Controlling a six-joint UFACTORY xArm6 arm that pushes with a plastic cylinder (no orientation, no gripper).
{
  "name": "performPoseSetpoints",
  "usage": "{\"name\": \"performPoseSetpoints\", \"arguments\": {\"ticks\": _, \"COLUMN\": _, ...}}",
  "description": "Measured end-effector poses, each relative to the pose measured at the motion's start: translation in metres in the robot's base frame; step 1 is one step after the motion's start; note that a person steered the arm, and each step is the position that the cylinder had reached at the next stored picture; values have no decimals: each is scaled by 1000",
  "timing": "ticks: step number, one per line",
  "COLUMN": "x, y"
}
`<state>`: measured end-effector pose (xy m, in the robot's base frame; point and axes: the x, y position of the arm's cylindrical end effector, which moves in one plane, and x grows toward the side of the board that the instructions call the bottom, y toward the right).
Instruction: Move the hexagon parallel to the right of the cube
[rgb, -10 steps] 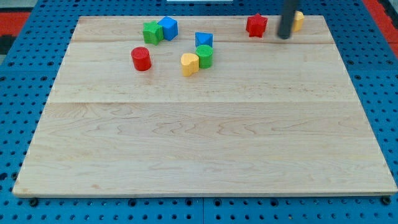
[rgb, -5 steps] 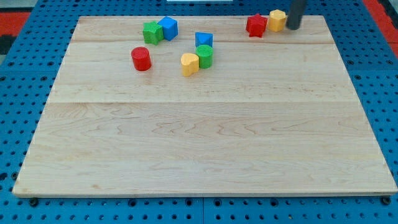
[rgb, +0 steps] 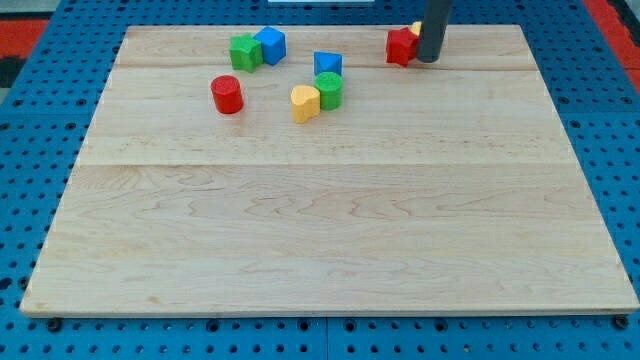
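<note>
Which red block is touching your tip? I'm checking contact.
The red star-like block at the view's top right, beside my tip; the red cylinder sits far left.

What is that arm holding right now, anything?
No pincer, nothing held: my tip rests against the red block's right side, mostly hiding a yellow block.
</note>
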<state>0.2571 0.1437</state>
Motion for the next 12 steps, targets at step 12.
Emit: {"name": "performPoseSetpoints", "arguments": {"ticks": 12, "x": -49, "y": -14}}
